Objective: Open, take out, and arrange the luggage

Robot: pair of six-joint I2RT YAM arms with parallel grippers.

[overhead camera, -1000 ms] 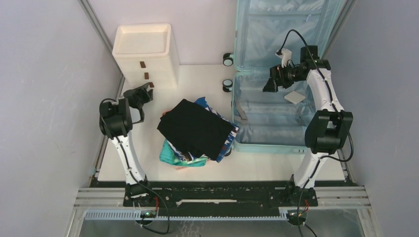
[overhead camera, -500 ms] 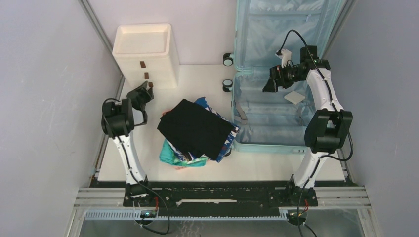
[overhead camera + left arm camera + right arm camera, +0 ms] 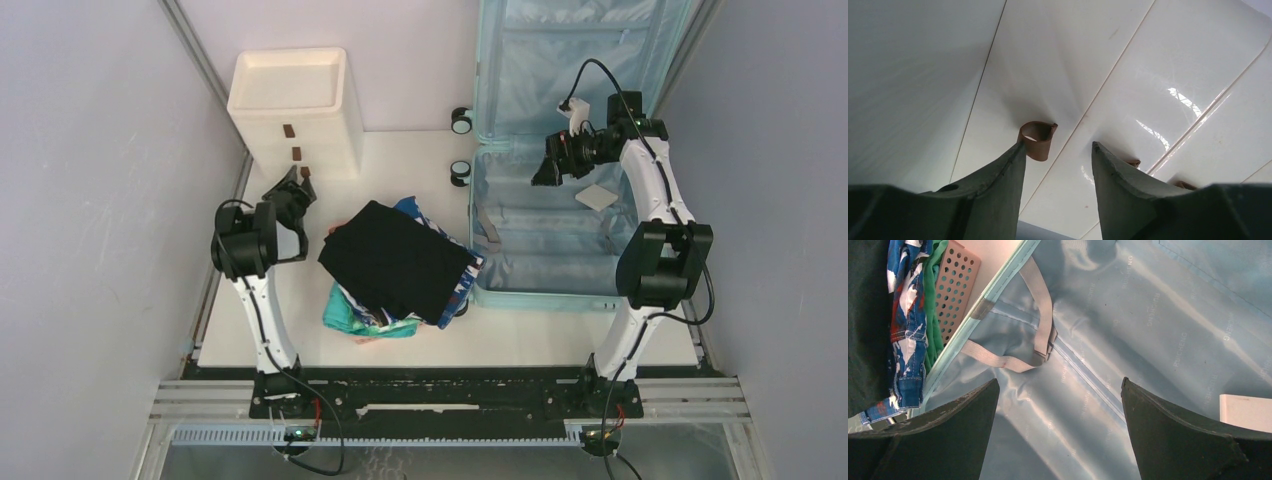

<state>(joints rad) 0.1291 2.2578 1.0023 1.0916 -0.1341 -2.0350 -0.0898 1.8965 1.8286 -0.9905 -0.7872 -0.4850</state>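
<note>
Running off-frame at top: the luggage (image 3: 545,245).

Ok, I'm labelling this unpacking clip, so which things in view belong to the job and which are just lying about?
Job: open luggage; small white flat item inside it; clothes pile beside it; white drawer box, whose brown pull the left end effector is at; right end effector, open over the luggage.
Lying about, probably: pink basket, partly hidden by the pile.
</note>
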